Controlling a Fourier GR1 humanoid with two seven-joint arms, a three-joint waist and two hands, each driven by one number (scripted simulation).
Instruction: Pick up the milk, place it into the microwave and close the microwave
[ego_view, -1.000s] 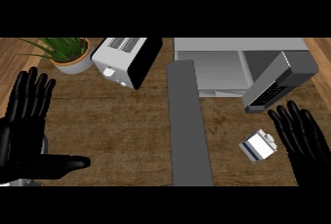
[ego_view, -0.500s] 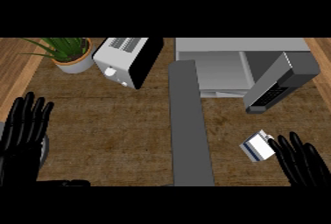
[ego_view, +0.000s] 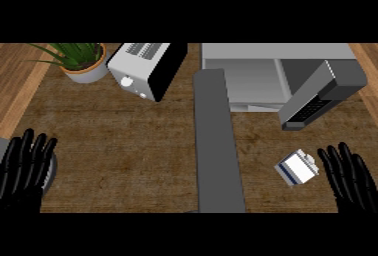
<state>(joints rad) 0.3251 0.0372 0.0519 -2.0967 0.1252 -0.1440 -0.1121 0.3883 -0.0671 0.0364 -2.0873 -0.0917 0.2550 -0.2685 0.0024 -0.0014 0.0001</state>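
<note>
The milk (ego_view: 297, 168) lies on the desk (ego_view: 133, 135), just beside the right hand (ego_view: 350, 176), fingers straight; the left hand (ego_view: 23, 167) is released too.

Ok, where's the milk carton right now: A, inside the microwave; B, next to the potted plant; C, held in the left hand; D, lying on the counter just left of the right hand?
D: the milk carton lies on the counter beside the open right hand, outside the microwave, whose door stands open.
</note>
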